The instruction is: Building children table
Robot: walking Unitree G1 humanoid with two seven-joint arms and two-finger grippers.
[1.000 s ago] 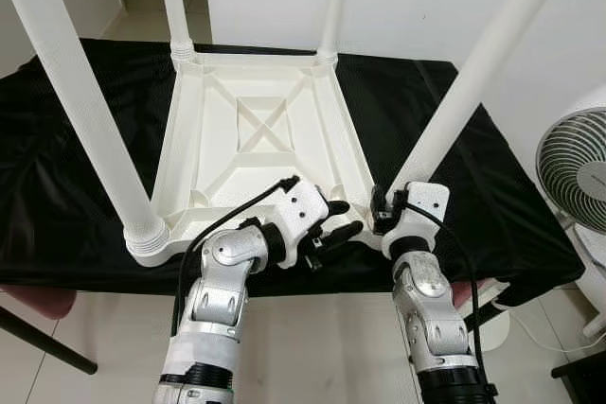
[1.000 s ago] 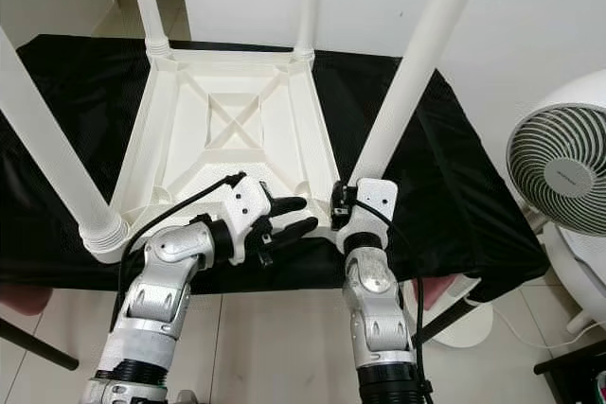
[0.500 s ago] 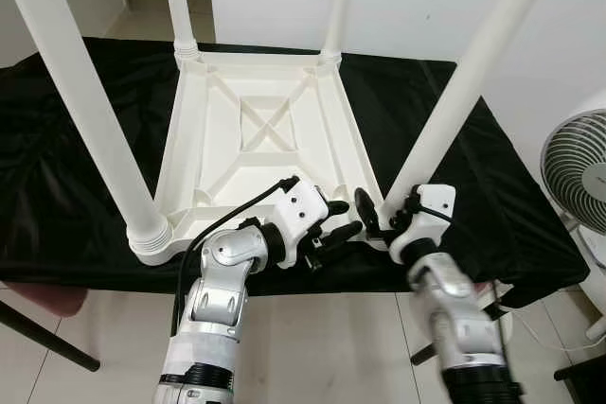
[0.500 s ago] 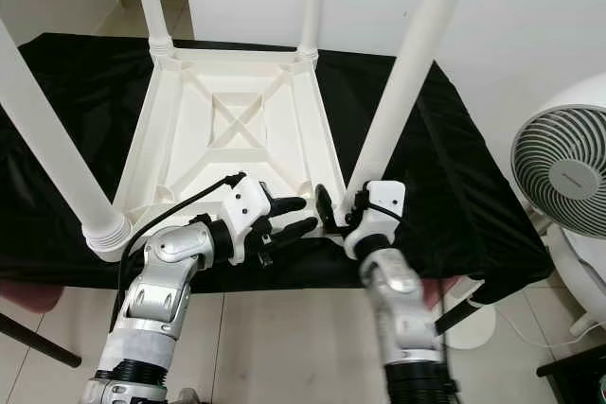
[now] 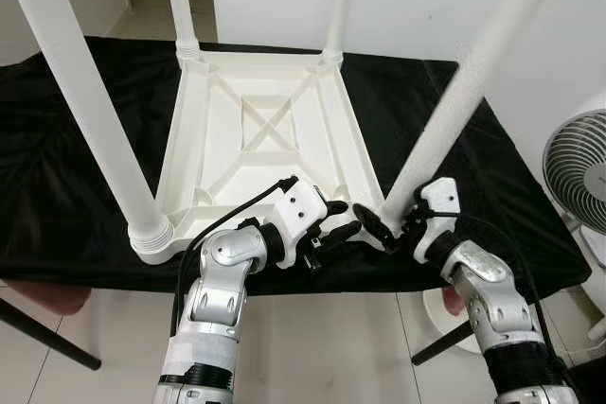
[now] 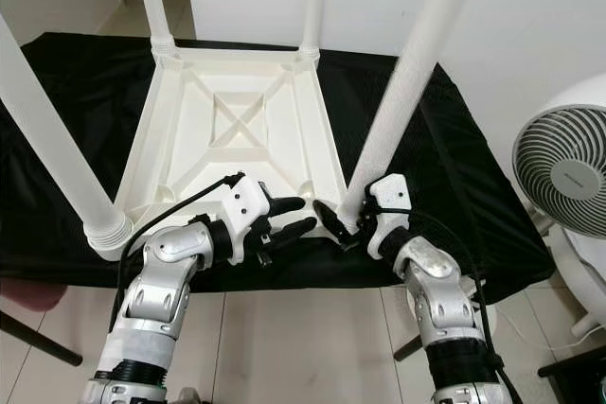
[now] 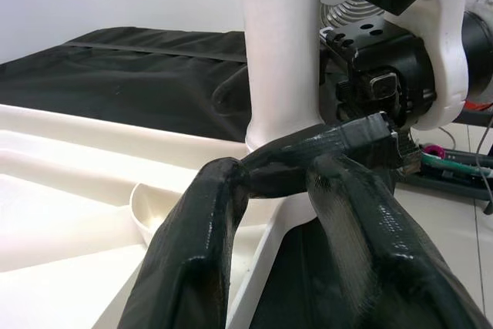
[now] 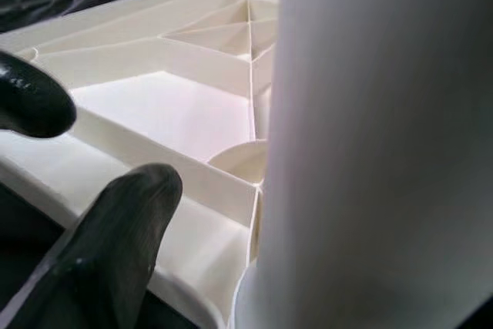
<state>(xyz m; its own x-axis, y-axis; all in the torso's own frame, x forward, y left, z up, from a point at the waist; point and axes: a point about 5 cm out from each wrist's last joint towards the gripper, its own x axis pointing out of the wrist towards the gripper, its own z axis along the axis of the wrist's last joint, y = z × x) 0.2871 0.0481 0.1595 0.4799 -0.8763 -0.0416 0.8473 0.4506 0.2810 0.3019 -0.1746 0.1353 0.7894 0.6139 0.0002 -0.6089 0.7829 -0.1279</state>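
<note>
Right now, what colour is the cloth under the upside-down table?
Black. The cloth shows best in the left eye view, spread beneath the white table.

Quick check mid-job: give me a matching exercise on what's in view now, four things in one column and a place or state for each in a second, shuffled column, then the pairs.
Things:
1. white table
2. black cloth
3. fan
4. left claw

Places or states:
A. stands on the floor at the robot's right
B. open, at the near edge of the tabletop
C. upside down, four legs pointing up
D. spread under the upturned table

Pairs: 1-C, 2-D, 3-A, 4-B
</note>
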